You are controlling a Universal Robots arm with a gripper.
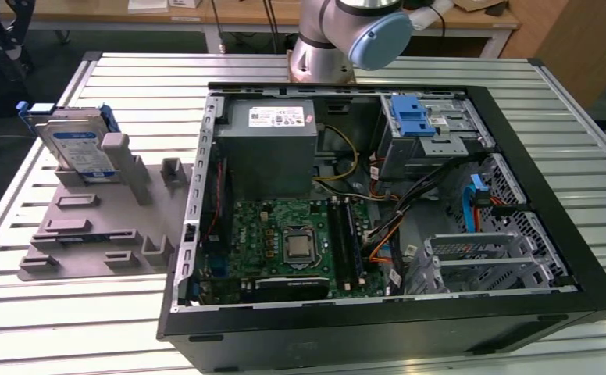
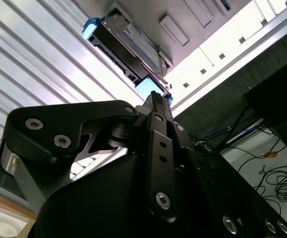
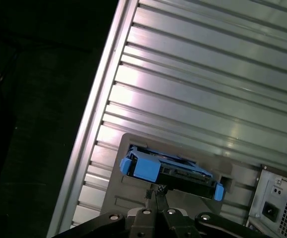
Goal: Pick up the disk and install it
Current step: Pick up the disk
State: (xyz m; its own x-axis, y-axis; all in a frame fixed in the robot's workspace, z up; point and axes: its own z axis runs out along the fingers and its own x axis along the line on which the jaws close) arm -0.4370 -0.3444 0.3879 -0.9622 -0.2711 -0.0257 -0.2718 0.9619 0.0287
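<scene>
Tabletop (image 1: 63, 328) with open computer case (image 1: 386, 344), grey holder (image 1: 84, 226) and disk (image 1: 76, 144).
Holder sits beside the case at the exterior view's left; the disk stands upright in it, its blue-and-white label unreadable. In the first wrist view the gripper (image 3: 153, 194) is pinched closed and empty, with the disk beyond its tips, not touching.

A ribbed metal tabletop (image 1: 126, 78) carries an open black computer case (image 1: 386, 344), which stops short of the edge on the exterior view's right. Inside the case are a grey power supply (image 1: 269, 148), a green motherboard (image 1: 282, 242) and a silver cage with a blue latch (image 1: 428, 125). A grey moulded fixture plate (image 1: 84, 234) lies just beside the case, toward the opposite tabletop edge.
</scene>
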